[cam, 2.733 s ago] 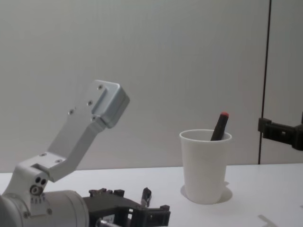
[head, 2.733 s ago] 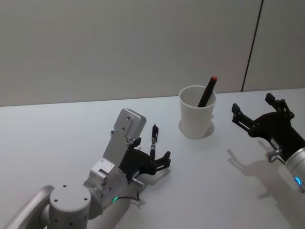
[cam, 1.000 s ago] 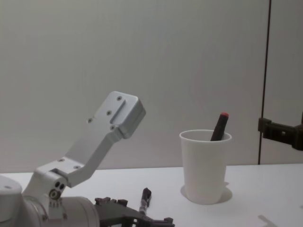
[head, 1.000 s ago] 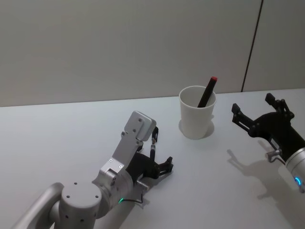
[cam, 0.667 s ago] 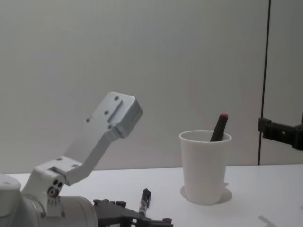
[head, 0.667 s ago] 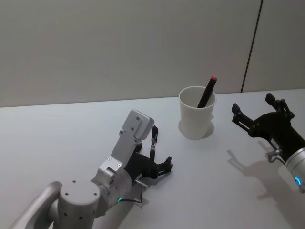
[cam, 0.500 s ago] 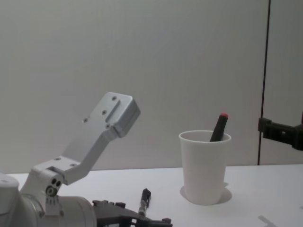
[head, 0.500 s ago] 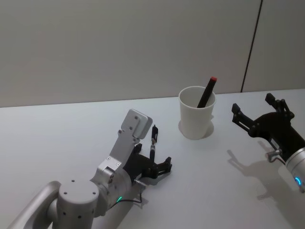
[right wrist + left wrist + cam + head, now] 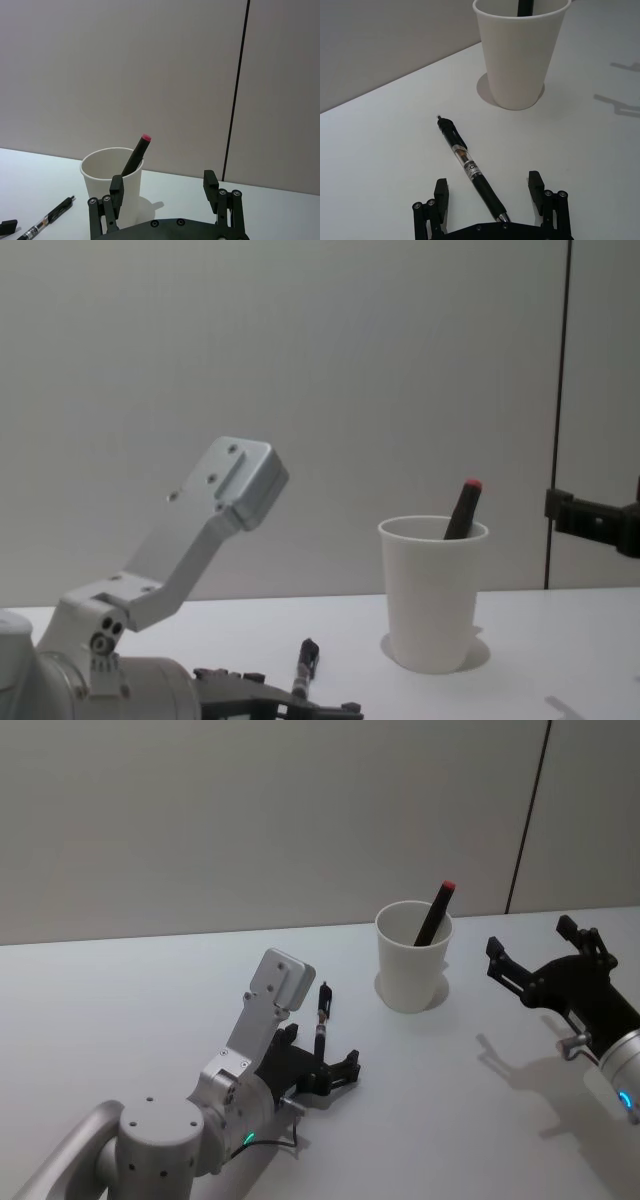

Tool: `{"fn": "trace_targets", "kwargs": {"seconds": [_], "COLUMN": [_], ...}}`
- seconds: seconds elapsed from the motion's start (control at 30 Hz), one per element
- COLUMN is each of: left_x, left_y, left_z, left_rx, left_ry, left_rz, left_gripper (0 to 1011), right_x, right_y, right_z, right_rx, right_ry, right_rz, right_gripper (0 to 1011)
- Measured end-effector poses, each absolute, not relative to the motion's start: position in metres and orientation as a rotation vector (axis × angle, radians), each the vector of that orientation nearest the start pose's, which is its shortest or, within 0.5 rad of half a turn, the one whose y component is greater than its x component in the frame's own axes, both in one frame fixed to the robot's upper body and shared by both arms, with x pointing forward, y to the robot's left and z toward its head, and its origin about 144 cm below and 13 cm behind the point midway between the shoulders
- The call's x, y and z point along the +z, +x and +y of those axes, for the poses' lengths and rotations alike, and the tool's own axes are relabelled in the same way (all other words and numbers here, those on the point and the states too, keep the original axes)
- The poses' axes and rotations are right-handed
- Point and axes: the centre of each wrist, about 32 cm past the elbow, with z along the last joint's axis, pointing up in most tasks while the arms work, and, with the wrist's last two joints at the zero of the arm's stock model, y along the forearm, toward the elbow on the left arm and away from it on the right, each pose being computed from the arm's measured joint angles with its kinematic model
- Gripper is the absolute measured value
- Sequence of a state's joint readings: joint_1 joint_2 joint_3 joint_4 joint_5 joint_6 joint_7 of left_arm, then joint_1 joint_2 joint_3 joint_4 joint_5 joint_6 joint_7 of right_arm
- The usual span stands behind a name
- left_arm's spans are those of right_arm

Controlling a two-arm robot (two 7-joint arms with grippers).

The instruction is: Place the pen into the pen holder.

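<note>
pen (image 9: pixel 320 1012): lies flat on the bench (image 9: pixel 120 1000), outside the pen holder (image 9: pixel 411 970); long axis runs away from the robot, metal tip at the left hand (image 9: pixel 318 1065), clicker end toward the wall (image 9: pixel 250 810)
left hand: low over bench, fingers spread either side of pen's tip end, not touching
right hand (image 9: pixel 530 940): released, empty, right of pen holder
pen holder: upright, beyond and right of pen, apart; red-tipped pen (image 9: pixel 435 912) leans inside
hidden: red-tipped pen's lower part inside holder
room: white bench, grey wall, dark vertical seam (image 9: pixel 528 815)
</note>
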State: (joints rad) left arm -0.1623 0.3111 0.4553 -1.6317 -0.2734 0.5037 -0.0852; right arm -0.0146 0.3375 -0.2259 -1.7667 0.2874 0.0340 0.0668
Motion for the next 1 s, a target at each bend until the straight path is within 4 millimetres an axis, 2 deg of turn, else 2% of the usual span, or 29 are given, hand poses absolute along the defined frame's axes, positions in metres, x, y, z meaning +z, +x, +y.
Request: {"fn": "trace_targets", "kwargs": {"seconds": [0.1,0.37,1.0], "left_x": [1.1776,1.1776,1.1774], "left_y": [0.4715,0.4711,0.471], "left_z": [0.1759,0.1754,0.1759], "left_rx": [1.035,1.028,1.028], "left_ry": [0.417,0.414,0.413], "left_rz": [0.196,0.202,0.207], "left_gripper": [998,836,716], "right_x": [1.1887,1.1887,1.1887], "right_y": [0.4433,0.4433,0.4433], "right_z": [-0.2371,-0.2371,-0.2371], "right_rx": [-1.229,-1.229,-1.229], "right_ry": [0.026,0.026,0.026], "right_rz": [-0.075,-0.075,-0.075], "right_gripper": [1001,1001,1001]}}
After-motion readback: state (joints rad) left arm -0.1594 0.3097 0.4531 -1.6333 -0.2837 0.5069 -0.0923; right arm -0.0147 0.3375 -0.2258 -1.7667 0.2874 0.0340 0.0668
